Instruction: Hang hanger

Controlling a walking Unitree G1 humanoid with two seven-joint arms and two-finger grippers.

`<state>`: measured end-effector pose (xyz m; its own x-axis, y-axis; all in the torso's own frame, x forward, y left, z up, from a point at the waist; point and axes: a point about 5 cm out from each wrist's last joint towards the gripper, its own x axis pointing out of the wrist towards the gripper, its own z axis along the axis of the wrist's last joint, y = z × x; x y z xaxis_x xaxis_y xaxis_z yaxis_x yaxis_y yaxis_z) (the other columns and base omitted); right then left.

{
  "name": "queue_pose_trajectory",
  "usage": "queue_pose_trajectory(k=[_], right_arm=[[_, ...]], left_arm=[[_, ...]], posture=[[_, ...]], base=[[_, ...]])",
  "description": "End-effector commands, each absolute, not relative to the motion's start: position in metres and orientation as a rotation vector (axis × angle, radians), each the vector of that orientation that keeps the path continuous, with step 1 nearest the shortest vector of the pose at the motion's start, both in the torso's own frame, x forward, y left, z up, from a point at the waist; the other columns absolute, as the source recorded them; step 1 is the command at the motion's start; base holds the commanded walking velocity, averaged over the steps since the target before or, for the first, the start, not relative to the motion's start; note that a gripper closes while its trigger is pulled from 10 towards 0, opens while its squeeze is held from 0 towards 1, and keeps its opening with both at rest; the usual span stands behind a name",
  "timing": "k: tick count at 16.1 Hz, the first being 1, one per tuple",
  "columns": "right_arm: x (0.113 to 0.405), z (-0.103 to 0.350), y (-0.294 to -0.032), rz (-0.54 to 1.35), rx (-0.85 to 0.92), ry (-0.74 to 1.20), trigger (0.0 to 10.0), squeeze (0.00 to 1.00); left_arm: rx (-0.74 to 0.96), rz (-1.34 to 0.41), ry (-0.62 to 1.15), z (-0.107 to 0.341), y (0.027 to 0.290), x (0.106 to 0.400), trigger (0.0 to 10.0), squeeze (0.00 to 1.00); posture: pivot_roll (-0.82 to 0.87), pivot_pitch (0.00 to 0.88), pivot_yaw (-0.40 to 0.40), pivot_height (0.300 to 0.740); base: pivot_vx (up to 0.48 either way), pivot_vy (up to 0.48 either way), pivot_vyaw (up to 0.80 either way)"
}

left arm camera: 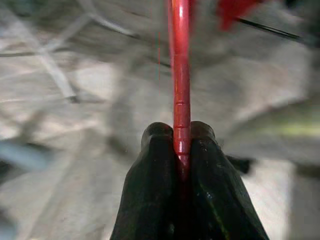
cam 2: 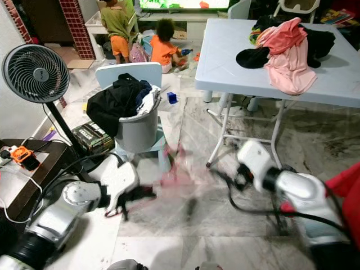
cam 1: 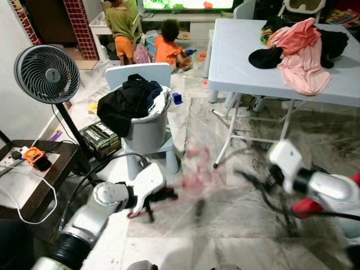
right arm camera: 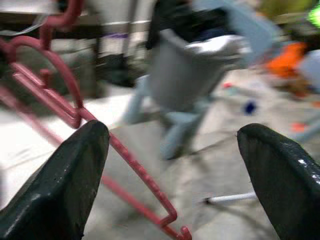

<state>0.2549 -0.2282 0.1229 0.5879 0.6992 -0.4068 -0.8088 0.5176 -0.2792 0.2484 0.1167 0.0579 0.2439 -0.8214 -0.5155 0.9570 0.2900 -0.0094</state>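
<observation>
A white folding table [cam 1: 236, 62] heaped with pink and black clothes [cam 1: 301, 50] stands at the right, and left of it a grey bucket [cam 1: 147, 132] stuffed with dark laundry sits on a pale blue chair [cam 1: 140, 76] beside a standing fan [cam 1: 46, 73]. Low over the marble floor [cam 1: 225, 225], the left gripper [left arm camera: 182, 137] is pinched tight on a bar of the red hanger [left arm camera: 180, 75], which shows as a pink blur ahead of it. The right gripper [right arm camera: 172, 145] has its fingers [right arm camera: 75, 165] spread wide apart, the hanger just beside one of them.
</observation>
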Motion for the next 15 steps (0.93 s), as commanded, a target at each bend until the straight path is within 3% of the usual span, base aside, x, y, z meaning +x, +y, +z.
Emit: queue_pose_trajectory(k=[1,5,6,7,15], right_arm=[[0.252,0.126,-0.221,1.026,-0.474,0.272,10.0,0.0],[0.242,0.121,-0.219,1.277,-0.454,0.47,10.0,0.0],[0.241,0.118,-0.219,1.309,-0.47,0.505,6.4,0.0],[0.24,0.111,-0.221,1.329,-0.513,0.557,0.0,0.0],[0.226,0.092,-0.233,1.367,-0.627,0.736,0.0,0.0]], left_arm=[[0.347,-1.345,0.44,0.067,0.108,0.248,10.0,0.0],[0.381,-1.514,0.447,0.063,0.094,0.237,10.0,0.0],[0.379,-1.527,0.446,0.063,0.091,0.236,10.0,0.0],[0.397,-1.537,0.436,0.063,0.089,0.236,10.0,0.0],[0.393,-1.559,0.418,0.064,0.085,0.236,10.0,0.0]], posture=[[-0.06,0.0,0.038,0.74],[-0.07,0.0,0.051,0.74],[-0.07,0.0,0.051,0.74],[-0.07,0.0,0.049,0.74],[-0.07,0.0,0.051,0.74]], base=[[0.0,0.0,0.0],[0.0,0.0,0.0],[0.0,0.0,0.0],[0.0,0.0,0.0],[0.0,0.0,0.0]])
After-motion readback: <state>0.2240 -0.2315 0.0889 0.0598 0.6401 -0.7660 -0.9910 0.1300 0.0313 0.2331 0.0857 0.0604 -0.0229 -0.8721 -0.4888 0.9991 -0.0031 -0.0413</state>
